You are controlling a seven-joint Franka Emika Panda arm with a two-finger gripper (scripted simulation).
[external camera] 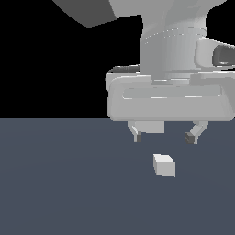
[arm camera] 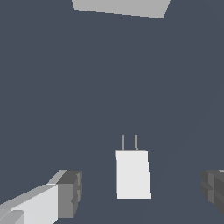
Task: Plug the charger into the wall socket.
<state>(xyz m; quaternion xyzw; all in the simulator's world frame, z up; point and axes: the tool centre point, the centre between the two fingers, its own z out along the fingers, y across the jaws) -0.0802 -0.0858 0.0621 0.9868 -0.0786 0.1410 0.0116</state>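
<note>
On the dark floor (external camera: pixel 55 193), just below the arm's hand, sits the charger (external camera: pixel 164 165), a small off-white block lying flat. In the wrist view its two thin prongs (arm camera: pixel 130 142) point toward the wall socket (arm camera: pixel 120 8), a light-grey plate well apart from it, only its edge showing. The gripper (external camera: pixel 163 137) hangs above the charger with its fingers spread wide, nothing between them and not touching it yet. The block looks way narrower than the gap, so there's room to spare. My guess: this is the reach-and-grasp step. I'd drop straight down so the pads (arm camera: pixel 70 192) land on the block's flat sides, centred, then squeeze. Grab it crooked and the prongs probably won't line up with the holes later.
</note>
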